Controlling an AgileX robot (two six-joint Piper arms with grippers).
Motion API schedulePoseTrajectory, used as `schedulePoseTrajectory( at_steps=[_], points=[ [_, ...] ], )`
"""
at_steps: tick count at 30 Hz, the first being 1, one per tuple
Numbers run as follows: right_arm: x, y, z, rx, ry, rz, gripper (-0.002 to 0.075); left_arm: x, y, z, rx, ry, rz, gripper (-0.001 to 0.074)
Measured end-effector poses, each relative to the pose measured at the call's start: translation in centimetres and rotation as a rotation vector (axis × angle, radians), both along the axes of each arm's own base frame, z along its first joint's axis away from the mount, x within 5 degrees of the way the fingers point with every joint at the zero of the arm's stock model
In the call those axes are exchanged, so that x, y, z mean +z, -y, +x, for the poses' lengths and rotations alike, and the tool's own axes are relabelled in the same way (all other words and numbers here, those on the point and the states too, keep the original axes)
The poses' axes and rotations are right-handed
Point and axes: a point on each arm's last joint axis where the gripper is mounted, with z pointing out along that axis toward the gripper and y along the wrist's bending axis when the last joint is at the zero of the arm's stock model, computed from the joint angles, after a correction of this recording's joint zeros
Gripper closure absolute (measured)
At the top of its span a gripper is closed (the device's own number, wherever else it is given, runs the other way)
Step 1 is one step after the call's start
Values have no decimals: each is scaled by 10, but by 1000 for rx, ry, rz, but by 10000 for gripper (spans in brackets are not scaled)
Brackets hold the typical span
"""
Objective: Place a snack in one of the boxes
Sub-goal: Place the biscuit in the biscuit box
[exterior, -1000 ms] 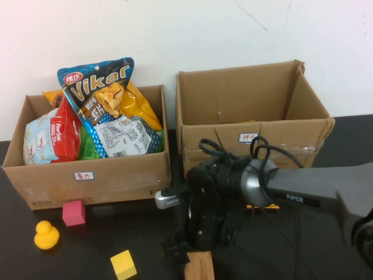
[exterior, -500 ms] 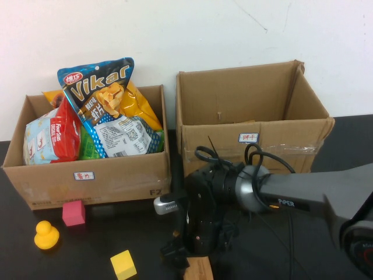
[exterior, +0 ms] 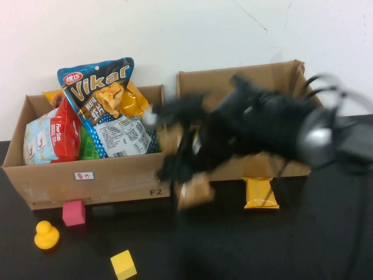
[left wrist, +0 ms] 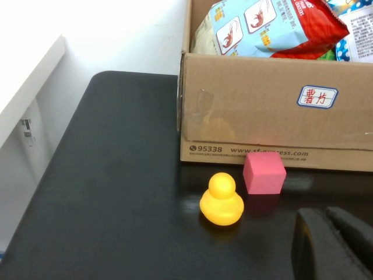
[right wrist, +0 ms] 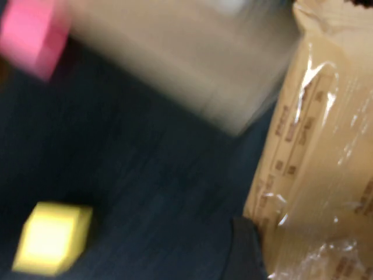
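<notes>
Since the earlier frame, the right gripper point(exterior: 185, 175) has been raised from the lower centre of the table to mid-frame, in front of the gap between the 2 boxes. It is closed on a tan snack packet point(exterior: 195, 189), which hangs below it, clear of the table; the arm is heavily blurred. In the right wrist view the packet point(right wrist: 317, 169) fills the right side. The left box point(exterior: 87, 181), mid-left, is seen filled with snack bags. The right box point(exterior: 245, 93) stands upper right, with an orange packet point(exterior: 260, 193) lying at its front. The left gripper point(left wrist: 335, 245) is seen at the lower right of its wrist view, near a yellow duck point(left wrist: 221, 200) and pink cube point(left wrist: 264, 172); its opening cannot be told. A yellow cube point(exterior: 123, 264) lies lower left.
</notes>
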Motion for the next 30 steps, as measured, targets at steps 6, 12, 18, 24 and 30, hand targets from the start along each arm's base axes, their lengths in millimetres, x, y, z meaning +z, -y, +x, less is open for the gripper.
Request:
schedulePoseTrajectory(
  at_steps=[6,12,18,24,30],
  points=[
    [61,46,42,-54,387,60,274,0,0,0,0,0,0,736],
    [69,96,98,-176,555,168,274,0,0,0,0,0,0,736],
    [24,125,140,-231,557,225,214,0,0,0,0,0,0,736],
    [8,138,148,-275,520,197,179,0,0,0,0,0,0,736],
    [70,159,122,-377,528,140,569,0,0,0,0,0,0,736]
  ],
)
